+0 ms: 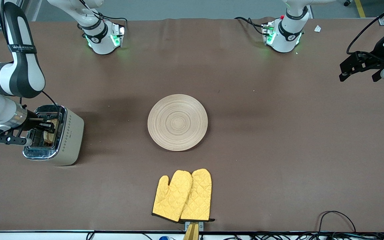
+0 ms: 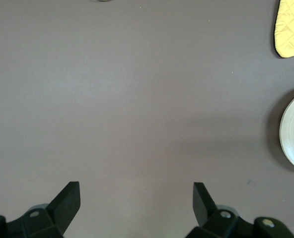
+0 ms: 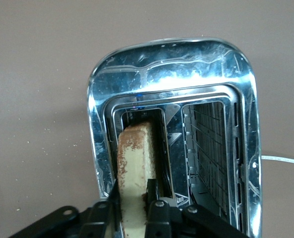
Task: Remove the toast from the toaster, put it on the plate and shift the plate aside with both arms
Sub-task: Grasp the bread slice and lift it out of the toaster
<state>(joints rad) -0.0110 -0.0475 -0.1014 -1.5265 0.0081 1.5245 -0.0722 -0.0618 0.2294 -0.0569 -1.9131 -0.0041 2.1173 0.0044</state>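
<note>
**Right gripper pinched on the toast, slice not yet lifted**

From the front view, I had the right gripper (image 1: 47,126) down over the toaster (image 1: 56,135), which stood toward the right arm's end of the table, its fingers clamped on the toast (image 1: 51,131) in one slot. The plate (image 1: 177,122) sat mid-table, well apart. I judged the carry a long one: a weak pinch could drop the slice short of the plate.

The left wrist view showed the left gripper (image 2: 136,203) spread wide over bare table; that arm waited.

In the right wrist view the fingers (image 3: 158,206) held only the toast's (image 3: 134,163) top edge. It looked pale, with a mottled brown crust, standing upright in the slot of the chrome top (image 3: 172,69). A tilted pull, I judged, could scrape it on the slot or crumble the bread.
</note>
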